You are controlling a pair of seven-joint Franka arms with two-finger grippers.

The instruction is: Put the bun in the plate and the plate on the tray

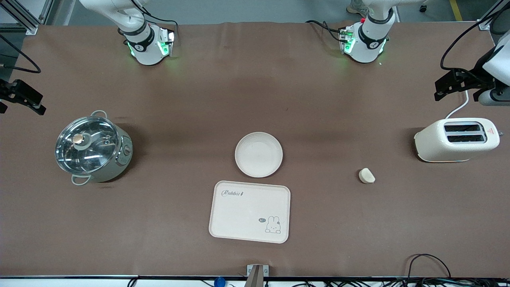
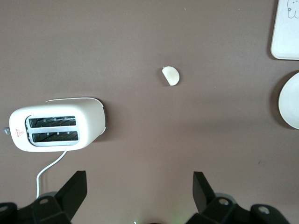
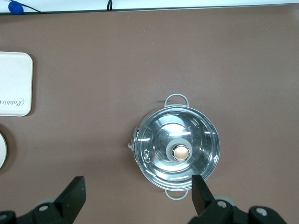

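Note:
The bun, a small pale half-moon lump, lies on the brown table between the plate and the toaster; it also shows in the left wrist view. The round cream plate is empty and sits just farther from the front camera than the Rabbit tray, also empty. My left gripper hangs open and empty over the table by the toaster, apart from the bun. My right gripper hangs open and empty over the table by the pot.
A cream toaster with a white cord stands at the left arm's end. A pot with a glass lid stands at the right arm's end. Cables lie along the table edge nearest the front camera.

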